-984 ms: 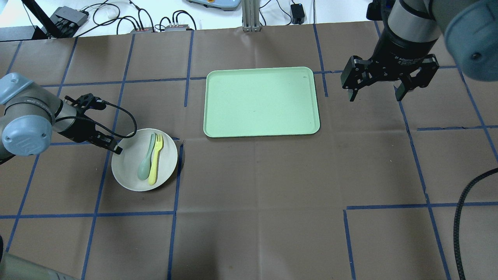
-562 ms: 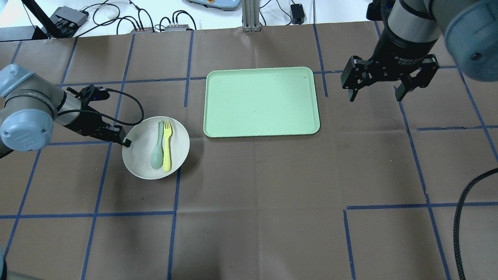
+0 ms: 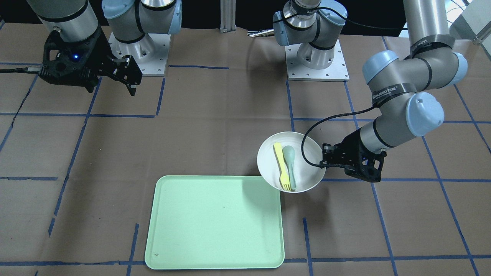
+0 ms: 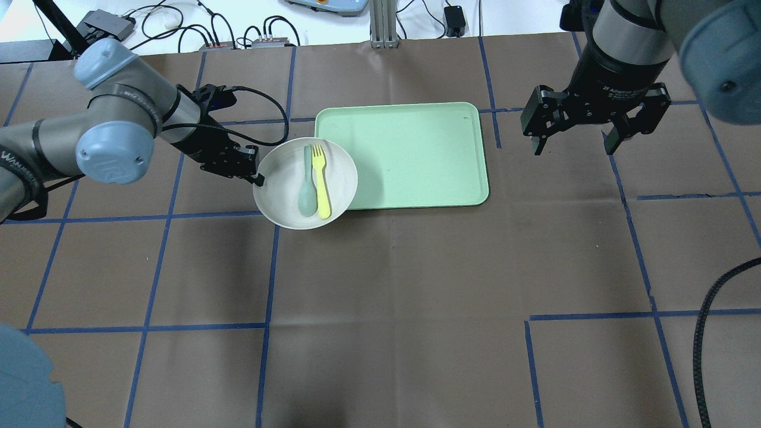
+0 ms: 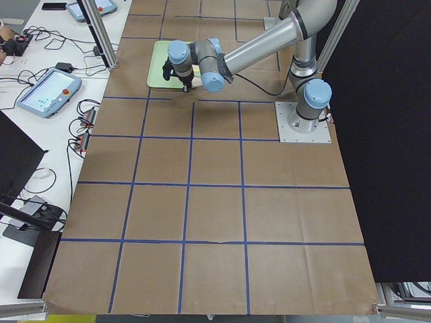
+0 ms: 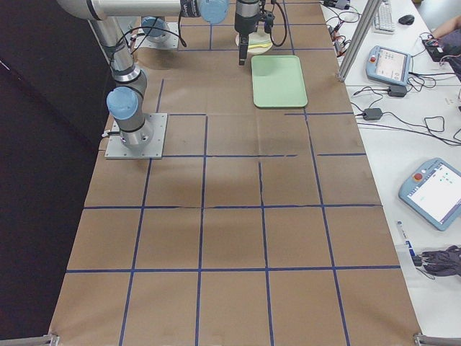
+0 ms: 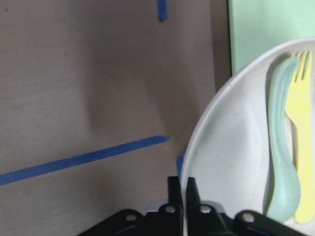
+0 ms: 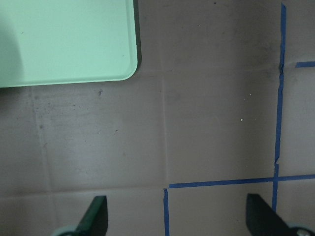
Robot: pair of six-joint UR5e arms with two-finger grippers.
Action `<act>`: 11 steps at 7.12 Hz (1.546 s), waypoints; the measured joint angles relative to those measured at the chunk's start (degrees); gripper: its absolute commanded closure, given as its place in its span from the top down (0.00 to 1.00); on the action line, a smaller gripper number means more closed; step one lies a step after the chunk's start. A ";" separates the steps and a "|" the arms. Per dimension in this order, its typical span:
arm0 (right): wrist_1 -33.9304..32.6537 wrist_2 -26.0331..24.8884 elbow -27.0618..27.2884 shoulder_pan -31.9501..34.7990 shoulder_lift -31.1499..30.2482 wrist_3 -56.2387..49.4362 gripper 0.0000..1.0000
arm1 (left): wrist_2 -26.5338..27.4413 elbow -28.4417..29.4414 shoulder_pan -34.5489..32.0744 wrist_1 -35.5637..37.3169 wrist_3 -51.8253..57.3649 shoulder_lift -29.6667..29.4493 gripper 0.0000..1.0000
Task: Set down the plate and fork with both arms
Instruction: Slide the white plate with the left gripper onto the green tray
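The off-white plate [image 4: 279, 190] is held above the table, its right side overlapping the near-left corner of the mint-green tray [image 4: 410, 154]. The pale-yellow fork [image 4: 321, 181] lies in the plate beside a grey-green spoon [image 4: 307, 190]. My left gripper [image 4: 257, 176] is shut on the plate's left rim; the left wrist view shows its fingertips [image 7: 178, 192] pinching the rim [image 7: 206, 147]. The front-facing view shows the plate [image 3: 307, 157] and fork [image 3: 281, 166] at the tray's edge. My right gripper [image 4: 574, 148] is open and empty, hovering right of the tray.
The tray [image 3: 215, 222] holds nothing. Blue tape lines cross the brown table cover. Cables and boxes lie along the far edge [image 4: 238, 35]. A black cable [image 4: 707, 333] hangs at the near right. The right wrist view shows the tray's corner [image 8: 64, 39] and bare table.
My left arm has carried the plate, with fork and spoon in it, to the right and farther away, up to the tray's corner. The right arm has not moved.
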 measured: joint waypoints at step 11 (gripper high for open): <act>0.07 0.00 0.00 0.00 0.00 0.00 1.00 | -1.68 14.11 -11.94 9.48 -14.30 -17.82 0.01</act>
